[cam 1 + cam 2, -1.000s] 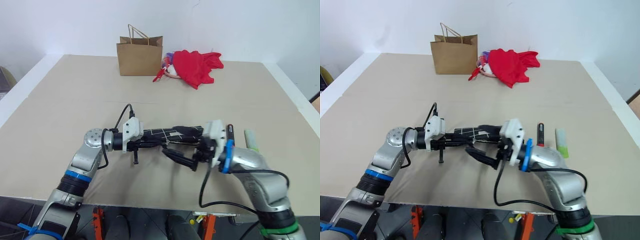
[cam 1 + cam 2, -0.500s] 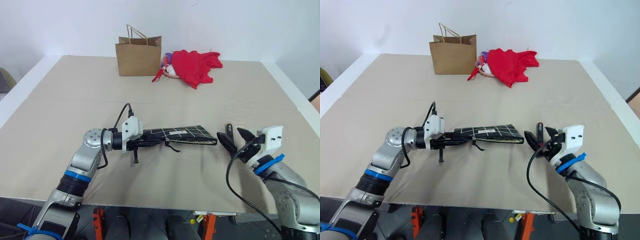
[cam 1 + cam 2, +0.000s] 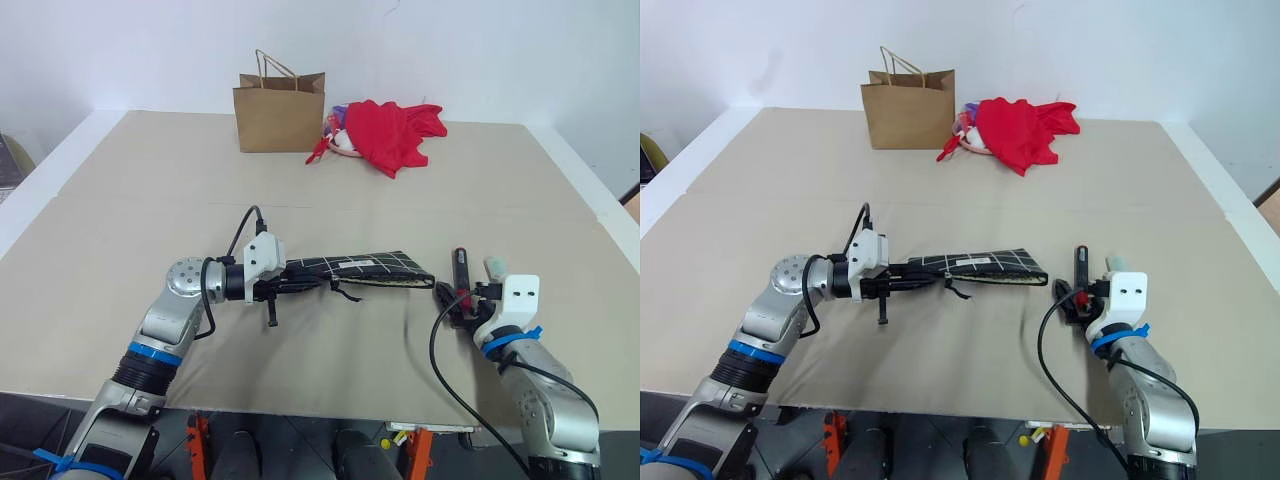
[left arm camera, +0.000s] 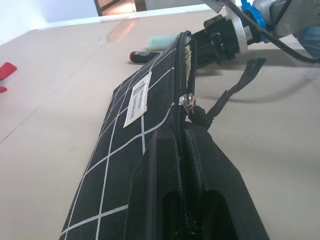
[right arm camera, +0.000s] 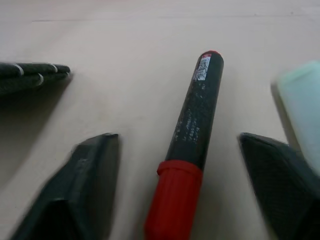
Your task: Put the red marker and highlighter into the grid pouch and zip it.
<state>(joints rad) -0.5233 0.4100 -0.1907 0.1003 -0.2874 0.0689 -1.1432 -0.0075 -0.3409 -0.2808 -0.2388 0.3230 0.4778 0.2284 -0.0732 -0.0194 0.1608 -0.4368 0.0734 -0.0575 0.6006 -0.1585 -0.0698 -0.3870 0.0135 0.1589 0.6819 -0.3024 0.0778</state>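
My left gripper point(image 3: 300, 281) is clamped on the grid pouch point(image 3: 365, 268); I can't see inside. My right gripper's point(image 5: 182, 150) fingers stand apart around the red marker point(image 5: 192, 135), on the table's point(image 3: 330, 200) right side.

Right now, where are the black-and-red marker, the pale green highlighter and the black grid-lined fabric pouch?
Black-and-red marker point(image 5: 195, 120): right wrist view, mid-barrel.
Pale green highlighter point(image 5: 302, 107): right wrist view, body.
Black grid-lined fabric pouch point(image 3: 365, 266): left eye view, panel.

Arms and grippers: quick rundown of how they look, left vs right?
Both arms are silver-grey metal with black joints, a white camera block at each wrist and a looping black cable. The left arm carries a blue band by the elbow; the right has a blue band behind its wrist. The left gripper and right gripper have black fingers.
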